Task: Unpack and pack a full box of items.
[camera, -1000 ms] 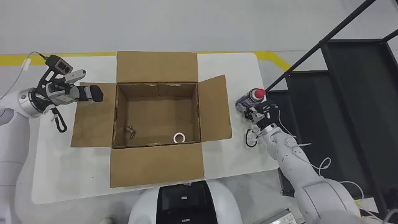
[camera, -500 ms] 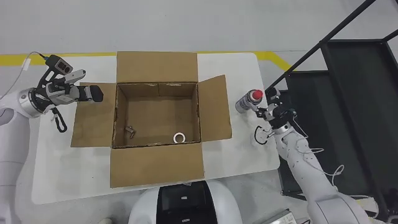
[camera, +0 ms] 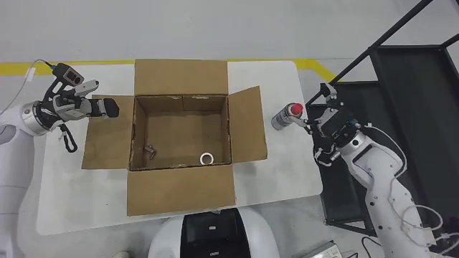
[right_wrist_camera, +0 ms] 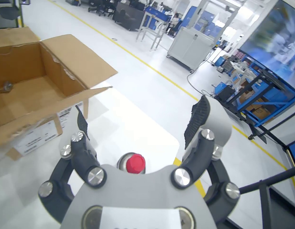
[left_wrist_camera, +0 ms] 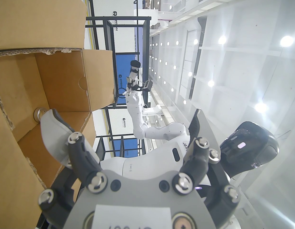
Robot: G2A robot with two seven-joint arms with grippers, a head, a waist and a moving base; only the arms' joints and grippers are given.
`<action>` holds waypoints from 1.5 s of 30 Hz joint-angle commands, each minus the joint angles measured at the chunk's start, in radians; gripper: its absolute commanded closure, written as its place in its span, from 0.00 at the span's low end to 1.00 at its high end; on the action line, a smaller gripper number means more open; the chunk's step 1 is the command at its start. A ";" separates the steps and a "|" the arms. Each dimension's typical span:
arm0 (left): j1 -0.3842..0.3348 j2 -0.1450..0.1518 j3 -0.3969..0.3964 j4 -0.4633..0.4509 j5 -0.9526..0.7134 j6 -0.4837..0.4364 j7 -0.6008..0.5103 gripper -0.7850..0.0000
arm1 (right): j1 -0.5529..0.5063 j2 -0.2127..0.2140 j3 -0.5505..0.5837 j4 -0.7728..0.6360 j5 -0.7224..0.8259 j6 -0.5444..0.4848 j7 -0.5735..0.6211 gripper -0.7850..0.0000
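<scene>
An open cardboard box (camera: 181, 84) with all flaps spread stands mid-table. On its floor lie a small metal part (camera: 150, 149) and a white ring (camera: 207, 159). A silver can with a red cap (camera: 285, 115) stands upright on the white table (camera: 287, 179), to the right of the box. My right gripper (camera: 320, 120) hangs open just past the table's right edge, a short way from the can and apart from it. The right wrist view has the can (right_wrist_camera: 135, 163) near the palm, with the right gripper (right_wrist_camera: 141, 113) open. My left gripper (camera: 106, 107) is open above the left flap; its wrist view has the left gripper (left_wrist_camera: 123, 115) beside the box (left_wrist_camera: 64, 79).
A dark metal stair frame (camera: 401, 86) with a slanted black rail (camera: 373, 46) stands close to the table's right edge, right by my right arm. The box's right flap (camera: 247, 123) lies between the can and the box opening.
My right gripper has let go of the can and drawn back to the right, off the table edge. The can stays standing. The left arm has not moved.
</scene>
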 commanded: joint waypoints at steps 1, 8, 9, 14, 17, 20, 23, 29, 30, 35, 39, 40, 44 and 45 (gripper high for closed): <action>0.000 0.000 0.000 0.000 0.000 0.000 0.000 0.00 | -0.003 0.003 -0.006 -0.106 0.025 -0.067 0.145 0.00; 0.000 0.000 0.000 0.000 0.000 0.000 0.000 0.00 | 0.098 0.006 -0.164 -0.230 0.066 -0.155 0.515 0.00; 0.000 0.000 0.000 0.000 0.000 0.000 0.000 0.00 | 0.115 0.006 -0.198 -0.230 0.071 -0.166 0.556 0.00; 0.000 0.000 0.000 0.000 0.000 0.000 0.000 0.00 | 0.227 -0.005 -0.362 -0.183 0.083 -0.145 0.724 0.00; 0.000 0.000 0.000 0.000 0.000 0.000 0.000 0.00 | 0.297 -0.014 -0.457 -0.140 0.103 -0.136 0.812 0.00; 0.000 0.000 0.000 0.000 0.000 0.000 0.000 0.00 | 0.347 -0.023 -0.528 -0.117 0.127 -0.117 0.880 0.00; 0.000 0.000 0.000 0.000 0.000 0.000 0.000 0.00 | 0.369 -0.029 -0.558 -0.102 0.165 -0.093 0.903 0.00; 0.000 0.000 0.000 0.000 0.000 0.000 0.000 0.00 | 0.369 -0.029 -0.558 -0.102 0.165 -0.093 0.903 0.00; 0.000 0.000 0.000 0.000 0.000 0.000 0.000 0.00 | 0.369 -0.029 -0.558 -0.102 0.165 -0.093 0.903 0.00; 0.000 0.000 0.000 0.000 0.000 0.000 0.000 0.00 | 0.369 -0.029 -0.558 -0.102 0.165 -0.093 0.903 0.00; 0.000 0.000 0.000 0.000 0.000 0.000 0.000 0.00 | 0.369 -0.029 -0.558 -0.102 0.165 -0.093 0.903 0.00; 0.000 0.000 0.000 0.000 0.000 0.000 0.000 0.00 | 0.369 -0.029 -0.558 -0.102 0.165 -0.093 0.903 0.00; 0.000 0.000 0.000 0.000 0.000 0.000 0.000 0.00 | 0.369 -0.029 -0.558 -0.102 0.165 -0.093 0.903 0.00; 0.000 0.000 0.000 0.000 0.000 0.000 0.000 0.00 | 0.369 -0.029 -0.558 -0.102 0.165 -0.093 0.903 0.00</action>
